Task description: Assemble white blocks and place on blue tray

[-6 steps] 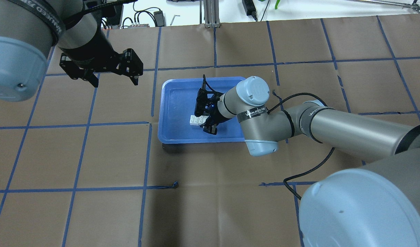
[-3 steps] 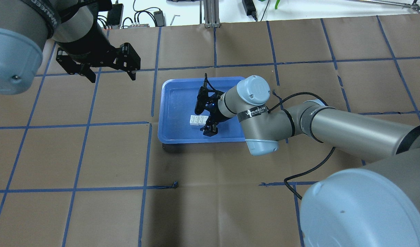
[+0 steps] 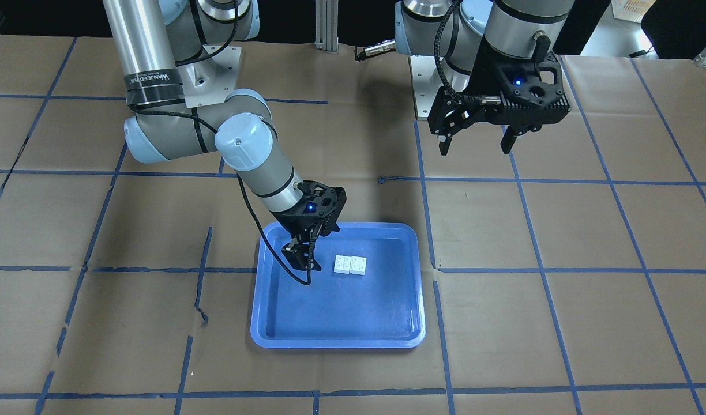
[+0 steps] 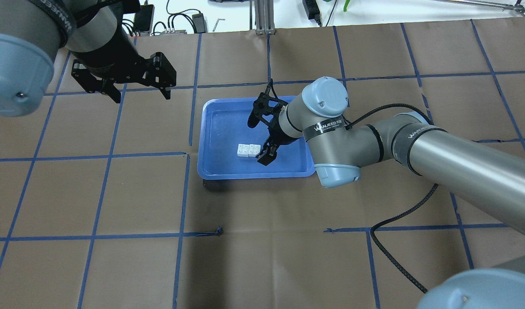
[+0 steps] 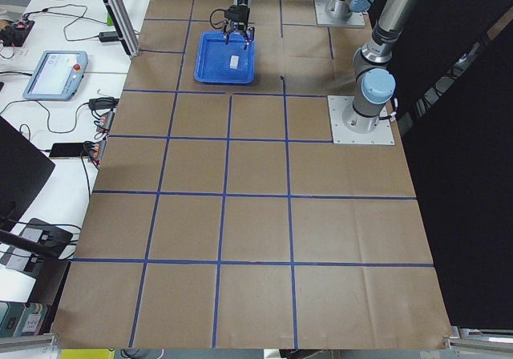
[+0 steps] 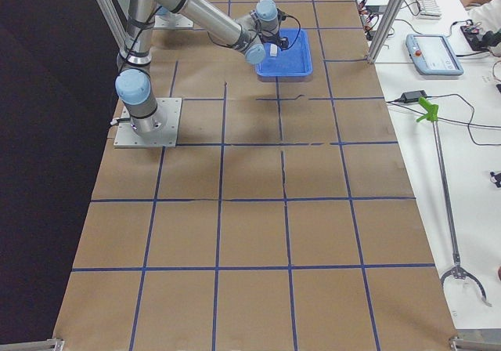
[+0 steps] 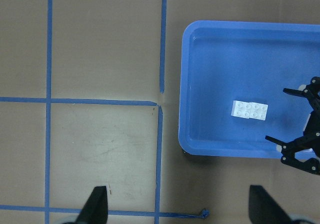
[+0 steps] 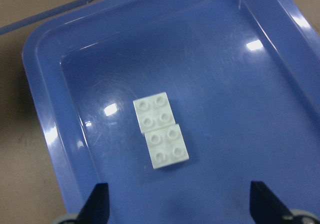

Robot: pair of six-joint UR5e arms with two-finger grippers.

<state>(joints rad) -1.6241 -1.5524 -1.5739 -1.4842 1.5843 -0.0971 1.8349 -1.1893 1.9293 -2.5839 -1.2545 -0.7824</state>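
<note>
Brown-papered desk: the left gripper (image 4: 141,96) hangs spread, well left of the blue tray (image 4: 202,141). On the tray floor the white blocks (image 4: 248,150) lie touching, studs up. The right gripper (image 4: 257,142), spread and empty, hovers over the tray's right half. Placement appears complete; retraction remains.

The white blocks (image 8: 161,130) lie side by side in the blue tray (image 8: 42,109).

white blocks (image 8: 161,129) side by side, in blue tray (image 8: 45,99)

white blocks (image 5: 233,60): too small to tell apart in the exterior left view;
blue tray (image 4: 228,128): right rim behind right arm (image 4: 331,128) in the overhead view;
right gripper (image 7: 279,115): clipped at left wrist view's edge
</note>
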